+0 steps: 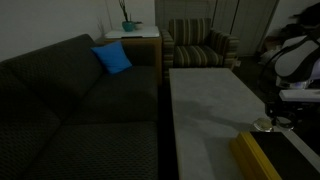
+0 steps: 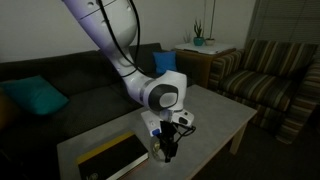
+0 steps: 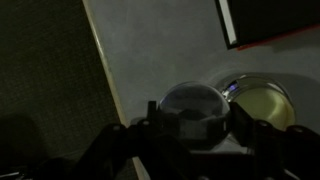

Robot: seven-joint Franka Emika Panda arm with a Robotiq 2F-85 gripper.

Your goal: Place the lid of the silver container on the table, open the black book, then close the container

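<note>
In the wrist view my gripper point(image 3: 195, 118) is shut on the lid point(image 3: 195, 103), a round silvery disc held by its rim between the two fingers, just above the table point(image 3: 150, 50). To its right the silver container point(image 3: 262, 100) stands open, showing a pale yellowish inside. A corner of the black book point(image 3: 272, 20) lies at the top right. In an exterior view the gripper point(image 2: 165, 148) points down at the table's point(image 2: 215, 115) near end, next to the closed book point(image 2: 115, 155), whose yellow side point(image 1: 255, 155) shows in both exterior views.
A dark sofa point(image 1: 70, 100) with a blue cushion point(image 1: 112, 58) runs along the table's long edge. A striped armchair point(image 1: 200, 45) and a small side table with a plant point(image 1: 130, 30) stand beyond the far end. The table edge point(image 3: 100, 60) lies close to the lid.
</note>
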